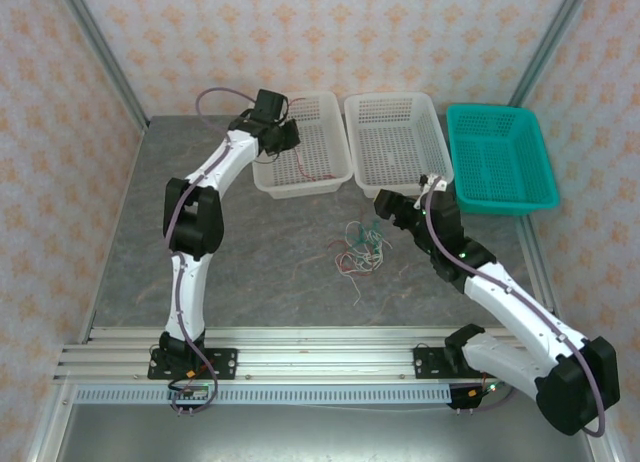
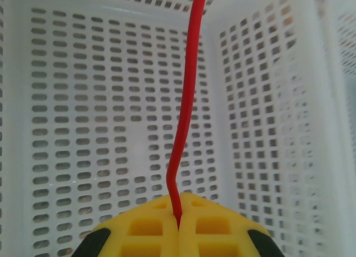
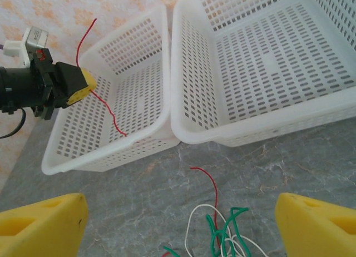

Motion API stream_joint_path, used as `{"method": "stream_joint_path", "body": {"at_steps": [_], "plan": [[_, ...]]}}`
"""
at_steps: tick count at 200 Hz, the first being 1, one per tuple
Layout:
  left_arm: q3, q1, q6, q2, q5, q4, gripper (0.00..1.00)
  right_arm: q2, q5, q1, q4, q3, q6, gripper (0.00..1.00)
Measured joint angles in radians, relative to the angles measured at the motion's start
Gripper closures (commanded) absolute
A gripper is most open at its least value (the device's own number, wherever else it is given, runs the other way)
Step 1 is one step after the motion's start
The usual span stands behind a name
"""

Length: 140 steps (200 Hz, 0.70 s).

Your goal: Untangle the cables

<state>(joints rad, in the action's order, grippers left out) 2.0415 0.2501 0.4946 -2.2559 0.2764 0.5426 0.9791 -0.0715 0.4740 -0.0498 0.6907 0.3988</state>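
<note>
Bright even diffuse light, faint soft shadows, overhead view sharp, near yellow fingers (image 2: 150,230) slightly blurred

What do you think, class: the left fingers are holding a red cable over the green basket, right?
Not quite. The left fingers hold the red cable over the left white basket, not the green basket, as the left wrist view shows.
</note>
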Motion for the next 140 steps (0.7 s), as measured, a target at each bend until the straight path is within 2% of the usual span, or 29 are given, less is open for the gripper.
{"method": "stream_joint_path", "body": {"at_steps": [19, 52, 79, 105, 113, 140], "plan": [[0.014, 0.008, -0.026, -0.016, -0.024, 0.036, 1.0, 0.007, 0.0, 0.0, -0.003, 0.001, 0.0, 0.12], [0.072, 0.006, -0.07, -0.055, -0.064, 0.089, 0.64, 0.007, -0.003, 0.0, -0.004, 0.012, 0.0, 0.13], [0.115, 0.014, -0.123, -0.055, -0.128, 0.128, 0.43, 0.007, -0.003, 0.0, -0.004, 0.014, 0.0, 0.12], [0.159, 0.032, -0.198, -0.045, -0.247, 0.157, 0.27, 0.007, -0.003, 0.0, -0.004, 0.014, 0.0, 0.13], [0.159, 0.038, -0.214, -0.035, -0.279, 0.166, 0.24, 0.008, -0.003, 0.0, -0.004, 0.014, 0.0, 0.12], [0.129, 0.049, -0.255, 0.039, -0.337, 0.179, 0.23, 0.017, -0.003, 0.0, -0.004, 0.014, 0.0, 0.12]]}}
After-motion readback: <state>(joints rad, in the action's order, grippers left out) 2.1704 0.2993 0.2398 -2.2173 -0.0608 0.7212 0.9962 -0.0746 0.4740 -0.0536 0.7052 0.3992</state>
